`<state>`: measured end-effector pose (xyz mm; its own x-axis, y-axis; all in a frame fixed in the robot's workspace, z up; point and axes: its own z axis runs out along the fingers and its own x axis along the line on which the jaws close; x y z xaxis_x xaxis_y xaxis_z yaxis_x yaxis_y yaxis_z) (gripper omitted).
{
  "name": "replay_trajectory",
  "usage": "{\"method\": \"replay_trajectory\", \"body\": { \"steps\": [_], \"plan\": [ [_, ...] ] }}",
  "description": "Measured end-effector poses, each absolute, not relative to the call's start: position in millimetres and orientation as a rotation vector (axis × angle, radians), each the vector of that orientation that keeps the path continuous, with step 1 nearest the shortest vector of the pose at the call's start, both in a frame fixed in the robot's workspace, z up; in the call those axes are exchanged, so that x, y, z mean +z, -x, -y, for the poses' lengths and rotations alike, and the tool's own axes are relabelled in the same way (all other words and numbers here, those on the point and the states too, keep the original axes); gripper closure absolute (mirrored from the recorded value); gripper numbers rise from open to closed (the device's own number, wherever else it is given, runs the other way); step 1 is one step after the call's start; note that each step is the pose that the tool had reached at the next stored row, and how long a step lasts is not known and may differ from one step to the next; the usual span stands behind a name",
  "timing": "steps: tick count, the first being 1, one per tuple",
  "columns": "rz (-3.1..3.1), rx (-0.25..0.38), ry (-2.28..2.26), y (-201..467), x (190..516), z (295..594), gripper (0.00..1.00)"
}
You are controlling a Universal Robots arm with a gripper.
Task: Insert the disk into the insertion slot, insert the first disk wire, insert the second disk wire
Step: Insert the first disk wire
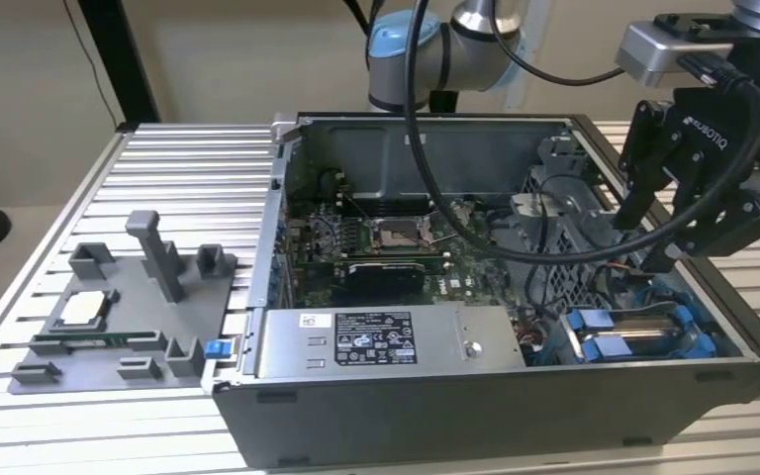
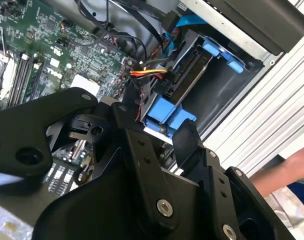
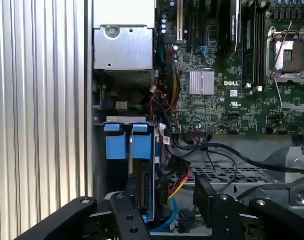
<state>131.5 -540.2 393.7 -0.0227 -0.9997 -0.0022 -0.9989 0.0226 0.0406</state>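
Exterior view: black two-finger gripper (image 1: 644, 242) hangs with fingers spread, nothing held, over one end of the open grey metal computer case (image 1: 486, 416). Just below its fingertips, the flat silver-grey disk in bright blue plastic frame (image 1: 641, 332) sits seated in the grey sheet-metal insertion slot (image 3: 126, 120). In both wrist views a black plug with red-yellow-black wires (image 2: 149, 73) sits at the disk's end, near the fingertips. Farther out from the gripper: green motherboard (image 1: 380, 237), then grey power-supply box with white sticker (image 1: 380, 341). Case rests on ribbed aluminium table (image 1: 182, 168).
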Motion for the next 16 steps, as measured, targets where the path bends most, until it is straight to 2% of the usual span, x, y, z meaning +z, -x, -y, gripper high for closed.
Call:
{"method": "replay_trajectory", "body": {
  "steps": [11, 16],
  "plan": [
    [2.227, -0.048, -2.177, -132, 394, 520, 0.00],
    [2.227, -0.048, -2.177, -140, 394, 521, 0.00]
  ]
}}
